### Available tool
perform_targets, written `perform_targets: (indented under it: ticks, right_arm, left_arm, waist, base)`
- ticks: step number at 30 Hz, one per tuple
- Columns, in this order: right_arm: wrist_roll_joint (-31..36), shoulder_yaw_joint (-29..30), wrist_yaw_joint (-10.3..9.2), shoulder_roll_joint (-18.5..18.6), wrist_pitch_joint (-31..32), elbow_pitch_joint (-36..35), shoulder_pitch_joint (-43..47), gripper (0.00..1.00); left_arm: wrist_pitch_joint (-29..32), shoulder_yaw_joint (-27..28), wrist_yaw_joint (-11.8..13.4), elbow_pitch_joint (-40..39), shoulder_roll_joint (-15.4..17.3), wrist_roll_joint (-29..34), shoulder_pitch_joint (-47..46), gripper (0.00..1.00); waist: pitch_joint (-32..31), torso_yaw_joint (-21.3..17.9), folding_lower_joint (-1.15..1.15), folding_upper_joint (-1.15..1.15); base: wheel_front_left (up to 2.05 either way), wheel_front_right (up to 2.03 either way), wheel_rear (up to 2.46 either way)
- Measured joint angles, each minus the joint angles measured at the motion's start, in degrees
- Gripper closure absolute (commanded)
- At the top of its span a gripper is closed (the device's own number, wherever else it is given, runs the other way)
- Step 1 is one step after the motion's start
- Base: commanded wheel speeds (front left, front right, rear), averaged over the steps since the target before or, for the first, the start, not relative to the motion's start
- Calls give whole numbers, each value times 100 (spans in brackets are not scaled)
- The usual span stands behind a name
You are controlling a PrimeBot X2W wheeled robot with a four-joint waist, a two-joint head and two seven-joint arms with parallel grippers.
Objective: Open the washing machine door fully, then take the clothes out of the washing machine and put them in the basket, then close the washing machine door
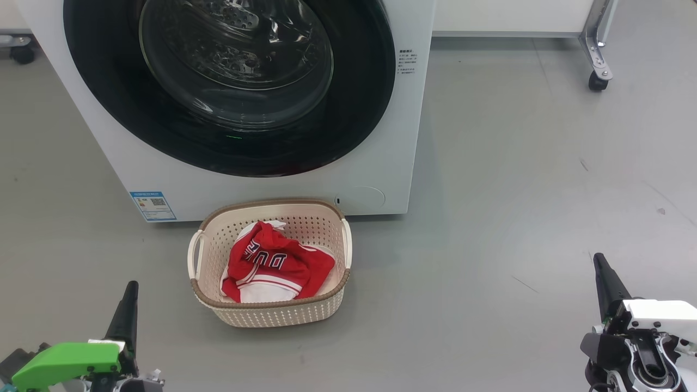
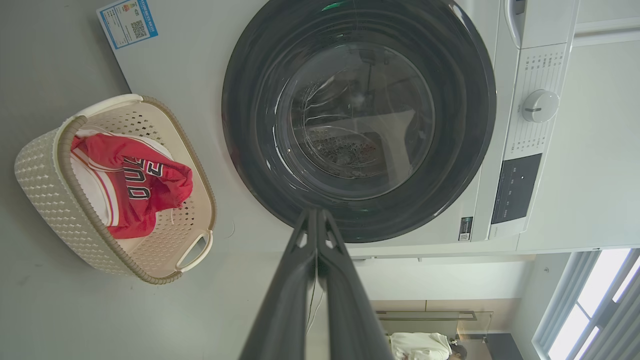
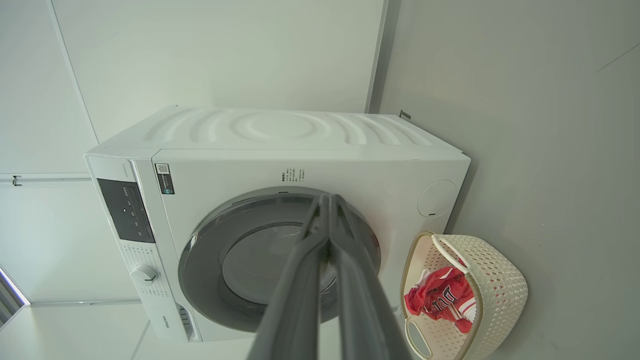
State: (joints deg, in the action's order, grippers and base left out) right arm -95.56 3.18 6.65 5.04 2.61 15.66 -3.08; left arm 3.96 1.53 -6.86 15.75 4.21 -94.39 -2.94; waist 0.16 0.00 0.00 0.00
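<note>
The white washing machine (image 1: 272, 185) stands ahead with its round black-rimmed door (image 1: 228, 87) lying flat against the front. The cream basket (image 1: 270, 313) sits on the floor just before it and holds the red clothes (image 1: 272, 264), a jersey with white trim and lettering. My left gripper (image 1: 130, 291) is shut at the lower left, well left of the basket. At the lower right my right gripper (image 1: 599, 261) is shut too, far from the basket. Both wrist views show the door (image 2: 357, 120) (image 3: 240, 260), the basket (image 2: 45, 195) (image 3: 500, 295) and pressed-together fingers (image 2: 300, 280) (image 3: 305, 280).
A grey floor (image 1: 517, 190) spreads to the right of the machine. A metal frame leg on a caster (image 1: 597, 81) stands at the far right back, and another caster (image 1: 22, 54) at the far left. The control panel and dial (image 2: 537, 106) run along the machine's top.
</note>
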Motion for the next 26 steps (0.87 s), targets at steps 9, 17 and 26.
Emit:
perform_targets:
  ticks: [9,17,26]
  right_arm:
    - [0,4,1,0,11,11,-1,100]
    - [0,10,1,-1,11,16,-2,100]
    - [0,13,1,-1,12,21,-3,100]
  left_arm:
    - [0,2,0,10,-2,0,-2,100]
    - [1,5,0,14,-5,0,-3,100]
    - [1,8,-1,18,-7,0,-4,100]
  waist:
    - [0,0,0,0]
    - [-1,0,0,0]
    - [-1,0,0,0]
  base:
    - [0,0,0]
    - [0,0,0]
    - [0,0,0]
